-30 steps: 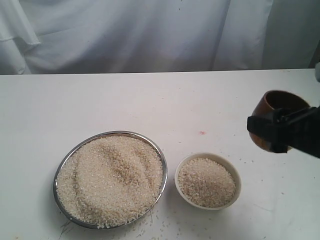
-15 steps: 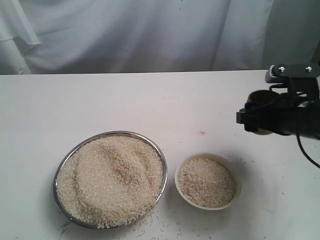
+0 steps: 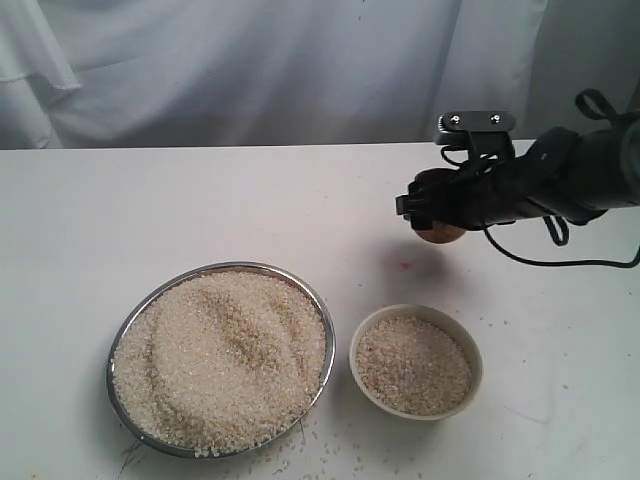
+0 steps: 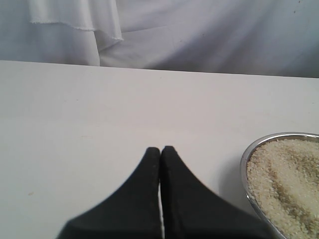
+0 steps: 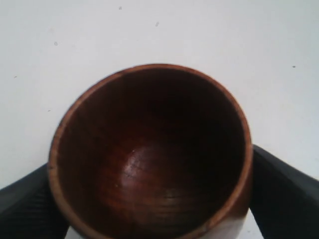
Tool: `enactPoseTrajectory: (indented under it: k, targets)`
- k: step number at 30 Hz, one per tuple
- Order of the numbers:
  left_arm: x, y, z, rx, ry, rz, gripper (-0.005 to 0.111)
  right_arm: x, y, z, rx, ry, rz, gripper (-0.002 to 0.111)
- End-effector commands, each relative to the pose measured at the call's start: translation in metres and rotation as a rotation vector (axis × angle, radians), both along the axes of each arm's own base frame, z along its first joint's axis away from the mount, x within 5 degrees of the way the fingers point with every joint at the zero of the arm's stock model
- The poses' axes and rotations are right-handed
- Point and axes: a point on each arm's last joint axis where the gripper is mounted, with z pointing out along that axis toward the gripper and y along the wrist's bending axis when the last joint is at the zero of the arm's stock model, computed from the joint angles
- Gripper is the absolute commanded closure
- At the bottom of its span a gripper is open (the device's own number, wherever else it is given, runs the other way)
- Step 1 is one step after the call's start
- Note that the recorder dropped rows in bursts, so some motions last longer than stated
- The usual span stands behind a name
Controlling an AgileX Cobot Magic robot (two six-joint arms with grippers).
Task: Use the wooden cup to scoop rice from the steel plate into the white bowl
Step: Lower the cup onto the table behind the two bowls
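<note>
**Cup held clear of both dishes, open room all around**

My right hand (image 3: 437,206) is clamped on the wooden cup (image 3: 441,234), one finger on each side of its wall. The right wrist view looks straight into the cup's mouth: the dark inside is empty, and the rim is whole all the way round. In the exterior view the cup hangs above the surface (image 3: 200,200), beyond the far edge of the white bowl (image 3: 415,310) and well apart from it, with its rounded base showing below my fingers and a faint shadow under it.

The bowl sits just beside the steel plate (image 3: 232,266), their rims close but not touching. The rice (image 3: 220,355) is heaped across the plate nearly to its rim, and more fills the bowl to a little below its thick edge. A few stray grains (image 3: 300,450) lie on the surface by the plate's near edge. A small red mark (image 3: 405,265) lies between the cup and the bowl.

My left hand (image 4: 160,152) has its fingers pressed together on nothing, over bare surface, with the plate's shiny edge near it. The far half of the surface is bare up to the white cloth (image 3: 250,70) hanging behind.
</note>
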Motion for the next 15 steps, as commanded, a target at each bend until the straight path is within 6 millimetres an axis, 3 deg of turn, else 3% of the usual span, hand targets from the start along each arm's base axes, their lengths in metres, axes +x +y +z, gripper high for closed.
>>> enactPoseTrajectory:
  k: [1, 15]
  targets:
    - [0.000, 0.000, -0.001, -0.002, -0.006, 0.002, 0.107, 0.004, 0.013, -0.006, -0.008, 0.002, 0.035, 0.108]
    - [0.000, 0.000, -0.001, -0.002, -0.006, 0.002, 0.107, -0.009, 0.049, -0.028, 0.008, 0.030, 0.064, 0.108]
